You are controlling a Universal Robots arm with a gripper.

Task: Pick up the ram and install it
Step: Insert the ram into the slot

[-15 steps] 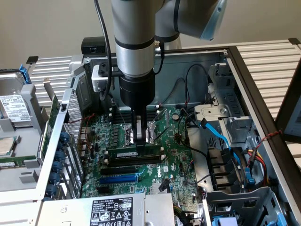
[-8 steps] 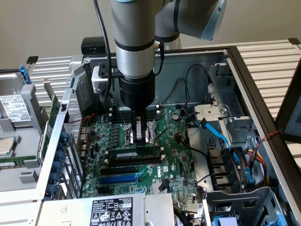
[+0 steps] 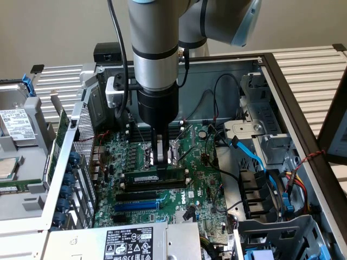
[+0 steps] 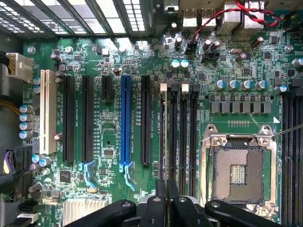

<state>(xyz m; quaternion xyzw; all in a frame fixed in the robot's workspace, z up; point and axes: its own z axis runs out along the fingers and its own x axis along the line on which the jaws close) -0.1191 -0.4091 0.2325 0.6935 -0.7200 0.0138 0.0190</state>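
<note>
Evidently the pickup was done: the ram stood on edge among the black memory slots, at twelve o'clock of the blue expansion slot. Whether it was fully seated and latched I could not tell. The gripper stood straight above it, fingers drawn close and pinching its upper edge. Farther off at twelve o'clock lay the CPU socket. The wrist view gave the ram edge-on, in line with the gripper and beside a bare memory slot. The exterior view alone gave its labelled face.
</note>
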